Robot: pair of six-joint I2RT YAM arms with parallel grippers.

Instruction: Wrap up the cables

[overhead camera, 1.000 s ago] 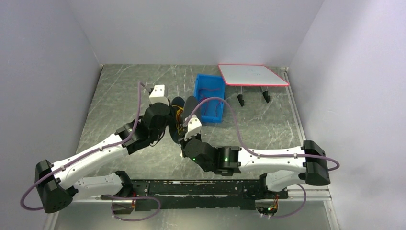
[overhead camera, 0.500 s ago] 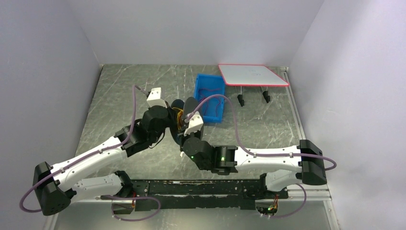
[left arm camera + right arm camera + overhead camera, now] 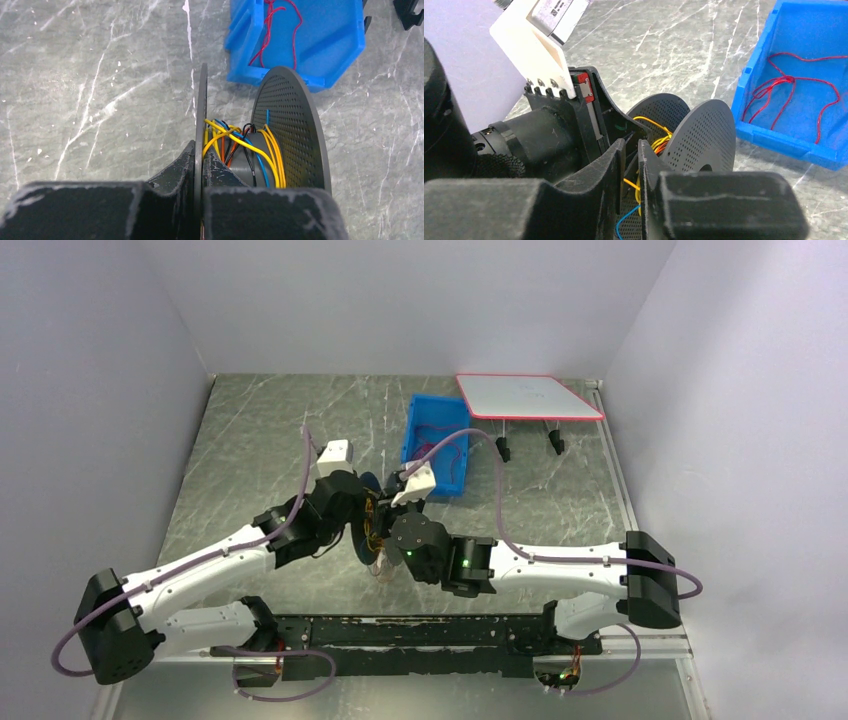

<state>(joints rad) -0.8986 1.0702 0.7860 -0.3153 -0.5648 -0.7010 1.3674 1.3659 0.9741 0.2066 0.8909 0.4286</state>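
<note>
Some red cable lies tangled inside the blue bin.

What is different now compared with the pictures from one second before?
The left gripper, jaws shut on a flange of the spool, drew it nearer the arm bases. The right gripper rose, its wrist turning toward the blue bin. The bin, the red cable inside and the white board stayed put.

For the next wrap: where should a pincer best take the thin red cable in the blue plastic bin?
Probably the bunched crossing of the thin red cable, from above: the blue plastic bin is open-topped and its walls block the sides.
</note>
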